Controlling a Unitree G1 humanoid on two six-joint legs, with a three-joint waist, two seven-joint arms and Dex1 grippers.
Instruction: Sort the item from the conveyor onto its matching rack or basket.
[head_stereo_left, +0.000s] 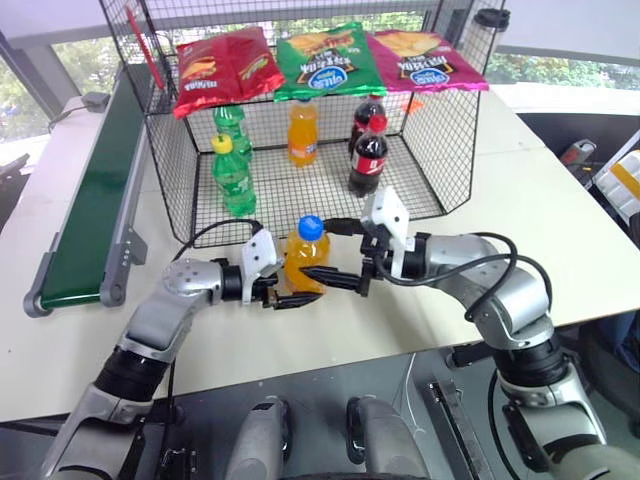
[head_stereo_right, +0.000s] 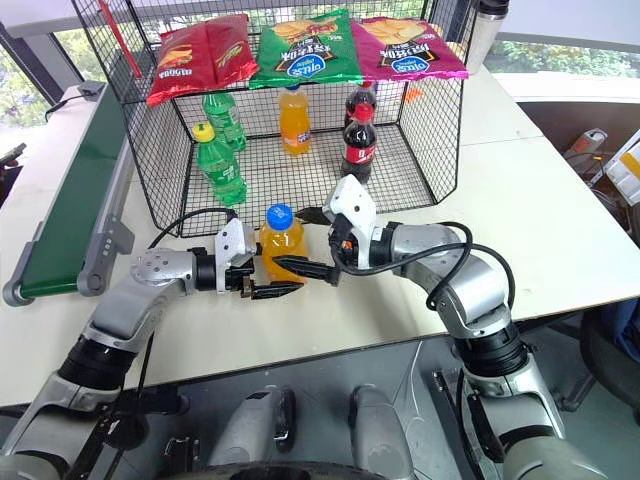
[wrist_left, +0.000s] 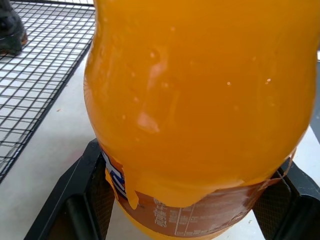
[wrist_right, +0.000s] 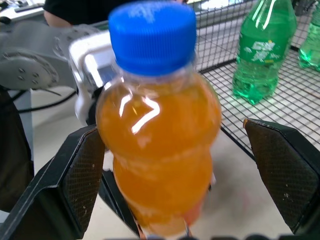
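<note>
Just off the front edge of the large black wire-mesh cage (head_stereo_left: 300, 150), your left gripper (head_stereo_left: 290, 298) is clamping the small clear orange-soda bottle with blue cap (head_stereo_left: 306, 255) upright above the white table (head_stereo_left: 560, 230); your right gripper (head_stereo_left: 335, 278) is standing wide open around it, pads apart from it.

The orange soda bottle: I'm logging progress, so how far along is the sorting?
Done: the orange soda bottle is off the conveyor. In hand: the left gripper clamps it low while the open right gripper straddles it. Left: placing it in the wire cage.
</note>
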